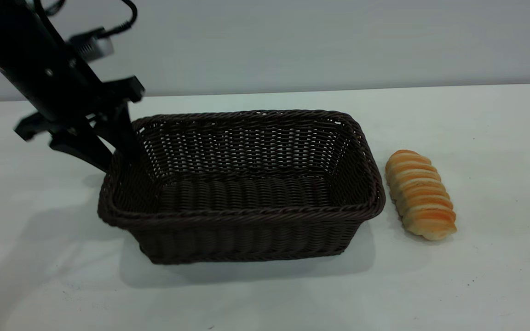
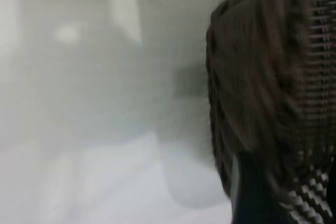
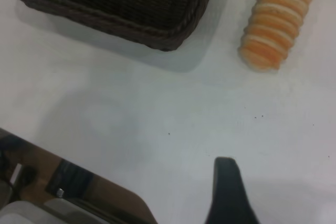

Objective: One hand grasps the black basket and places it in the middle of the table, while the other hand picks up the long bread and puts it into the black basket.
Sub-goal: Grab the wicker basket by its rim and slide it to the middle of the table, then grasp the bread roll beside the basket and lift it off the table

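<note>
The black basket (image 1: 246, 188) stands on the white table (image 1: 476, 138), near its middle, and is empty. My left gripper (image 1: 120, 161) reaches down from the upper left and straddles the basket's left rim, one finger inside and one outside, part open. The left wrist view is blurred and shows the basket's weave (image 2: 273, 77) beside one dark finger (image 2: 252, 192). The long bread (image 1: 420, 194) lies on the table just right of the basket, not touching it. It also shows in the right wrist view (image 3: 277, 22). My right gripper (image 3: 281, 187) hovers above bare table, short of the bread, open and empty, with one finger (image 3: 226, 192) showing.
The basket's corner (image 3: 168, 30) shows in the right wrist view. The table's front edge (image 3: 105, 182) and some equipment below it lie close to the right gripper. A plain grey wall (image 1: 338, 41) runs behind the table.
</note>
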Tool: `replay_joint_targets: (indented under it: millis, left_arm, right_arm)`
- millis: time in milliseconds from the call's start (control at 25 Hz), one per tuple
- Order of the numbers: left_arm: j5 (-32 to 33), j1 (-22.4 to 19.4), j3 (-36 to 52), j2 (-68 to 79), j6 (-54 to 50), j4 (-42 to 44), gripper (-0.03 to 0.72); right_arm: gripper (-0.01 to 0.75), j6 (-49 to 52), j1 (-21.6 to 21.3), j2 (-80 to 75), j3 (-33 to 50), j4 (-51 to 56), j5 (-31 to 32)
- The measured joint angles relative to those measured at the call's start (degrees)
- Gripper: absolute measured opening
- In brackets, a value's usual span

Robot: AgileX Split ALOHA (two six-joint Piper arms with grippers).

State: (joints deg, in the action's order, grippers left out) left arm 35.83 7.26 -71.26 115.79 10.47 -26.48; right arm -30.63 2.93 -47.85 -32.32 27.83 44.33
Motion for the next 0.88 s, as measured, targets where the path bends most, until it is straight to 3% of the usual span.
replay_joint_targets:
  millis: [360, 680, 880]
  left_arm:
    - [3.3, 0.0, 0.0, -10.7, -10.5, 15.8, 0.415]
    - [4.8, 0.0, 0.0, -24.5, -11.5, 16.5, 0.415]
    - [5.6, 0.0, 0.0, -33.3, -10.5, 17.1, 0.415]
  right_arm:
    - [0.495, -2.1, 0.0, -0.6, 0.0, 3.9, -0.8]
    - [0.495, -13.5, 0.0, -14.9, -0.1, 19.7, -11.2]
    - [0.495, -21.2, 0.0, -29.7, -4.7, 26.1, -14.9]
